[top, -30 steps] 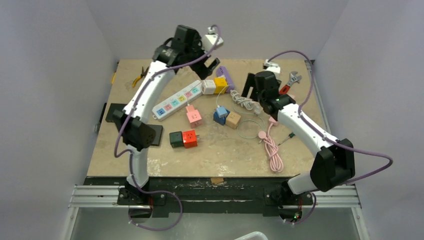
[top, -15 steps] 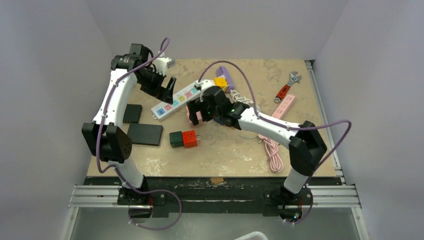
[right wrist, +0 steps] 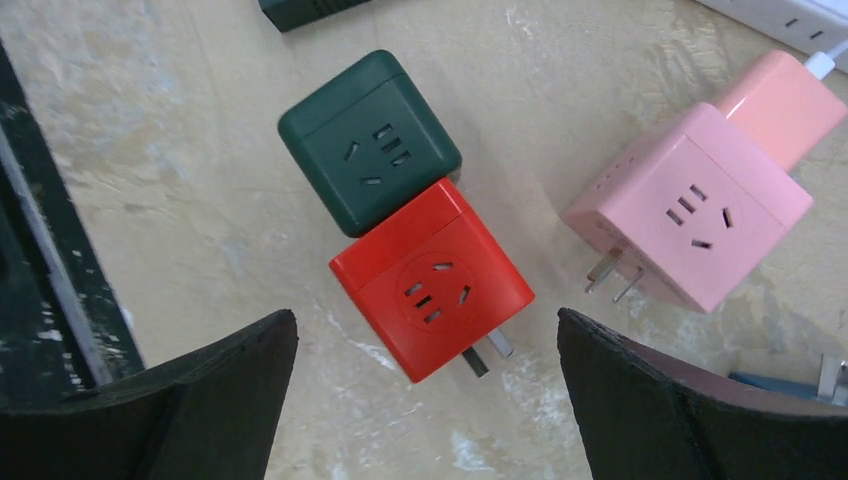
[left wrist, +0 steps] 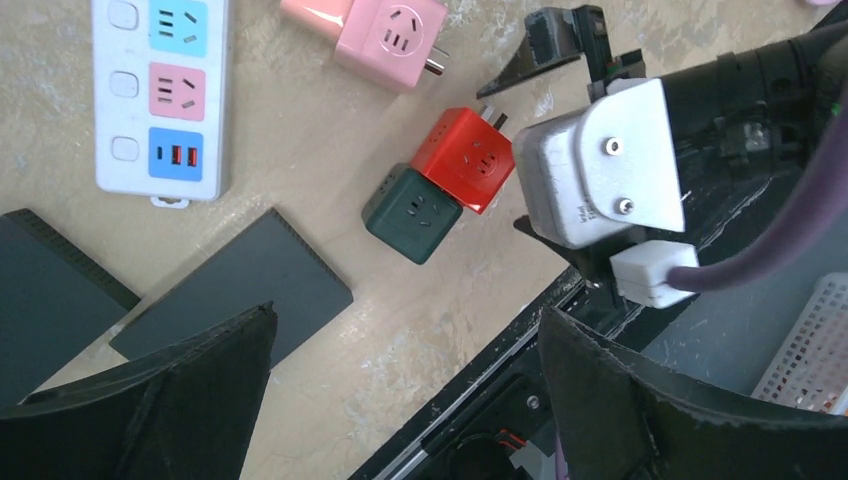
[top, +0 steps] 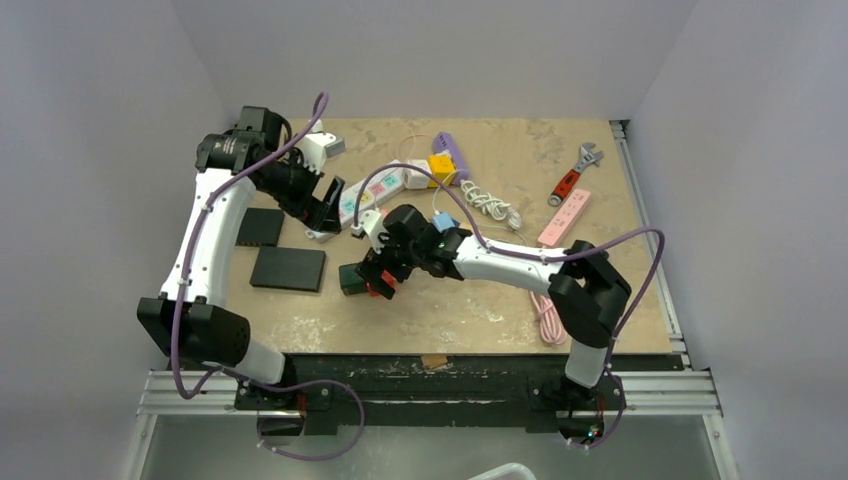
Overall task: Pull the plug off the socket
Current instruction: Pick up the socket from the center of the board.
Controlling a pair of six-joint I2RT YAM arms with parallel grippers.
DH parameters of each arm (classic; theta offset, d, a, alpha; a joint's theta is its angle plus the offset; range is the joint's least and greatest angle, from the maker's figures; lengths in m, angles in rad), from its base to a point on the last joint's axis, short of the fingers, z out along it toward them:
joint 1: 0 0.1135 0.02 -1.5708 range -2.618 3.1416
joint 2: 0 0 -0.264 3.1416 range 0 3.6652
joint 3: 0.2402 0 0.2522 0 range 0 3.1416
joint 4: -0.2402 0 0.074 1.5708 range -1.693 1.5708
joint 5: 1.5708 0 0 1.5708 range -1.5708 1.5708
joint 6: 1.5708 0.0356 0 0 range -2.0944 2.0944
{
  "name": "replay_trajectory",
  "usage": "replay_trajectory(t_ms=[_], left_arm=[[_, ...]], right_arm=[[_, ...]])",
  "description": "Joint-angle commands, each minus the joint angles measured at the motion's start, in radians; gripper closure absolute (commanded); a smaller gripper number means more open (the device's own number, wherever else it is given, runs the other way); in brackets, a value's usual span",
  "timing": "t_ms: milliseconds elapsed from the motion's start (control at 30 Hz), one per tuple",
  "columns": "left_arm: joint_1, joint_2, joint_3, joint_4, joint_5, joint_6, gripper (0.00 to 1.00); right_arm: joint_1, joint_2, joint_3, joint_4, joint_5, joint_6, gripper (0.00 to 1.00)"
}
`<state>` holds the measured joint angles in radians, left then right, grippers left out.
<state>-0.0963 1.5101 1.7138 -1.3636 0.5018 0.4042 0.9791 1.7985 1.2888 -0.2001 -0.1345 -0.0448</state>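
A red cube plug (right wrist: 430,275) is right against a dark green cube socket (right wrist: 368,140); both lie joined on the table. The red cube's own prongs stick out on its free side. My right gripper (right wrist: 426,318) is open and hovers just above the red cube, one finger on either side. In the top view the right gripper (top: 383,272) partly hides the pair, with the green cube (top: 349,279) showing at its left. My left gripper (top: 330,205) is open and empty above the near end of the white power strip (left wrist: 160,90). The left wrist view also shows the red cube (left wrist: 465,160) and green cube (left wrist: 412,213).
A pink cube adapter (right wrist: 700,215) lies right beside the red one. Two black pads (top: 287,268) lie at the left. A white cable coil (top: 490,205), yellow cube (top: 440,165), wrench (top: 572,175), pink strip (top: 562,215) and pink cable (top: 545,305) lie to the right.
My right arm has swung from the far right to the left and nearer, over the red and green cubes. My left arm has moved left and down to the power strip's near end.
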Motion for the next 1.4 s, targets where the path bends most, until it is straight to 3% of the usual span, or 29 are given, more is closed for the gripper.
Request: replay_trajectory(t_ms=[0,367,767,833,967,1100,1367], left_arm=[[0.01,-0.074,-0.041,0.032,0.037,-0.008,0.0],[0.012,-0.113,-0.061,0.032,0.024,-0.003,0.0],[0.012,-0.108,-0.066,0.046,0.033,-0.006,0.0],[0.012,-0.108,-0.061,0.047,0.031,-0.008,0.0],[0.013,-0.11,-0.059,0.047,0.029,-0.008,0.0],[0.012,-0.112,-0.053,0.035,0.03,-0.002,0.0],[0.013,-0.126,-0.037,0.018,0.009,0.029,0.0]], right_arm=[[-0.006,0.063,0.03,0.028,-0.026,-0.171,0.01],[-0.007,0.168,0.056,0.088,-0.077,-0.201,0.02],[0.002,0.021,-0.108,0.139,-0.154,-0.119,0.29],[0.013,-0.009,-0.141,0.141,-0.134,-0.113,0.28],[0.025,-0.035,-0.176,0.188,-0.054,-0.105,0.12],[0.03,-0.006,-0.152,0.226,0.001,-0.128,0.02],[0.032,0.092,-0.108,0.289,0.005,-0.151,0.01]])
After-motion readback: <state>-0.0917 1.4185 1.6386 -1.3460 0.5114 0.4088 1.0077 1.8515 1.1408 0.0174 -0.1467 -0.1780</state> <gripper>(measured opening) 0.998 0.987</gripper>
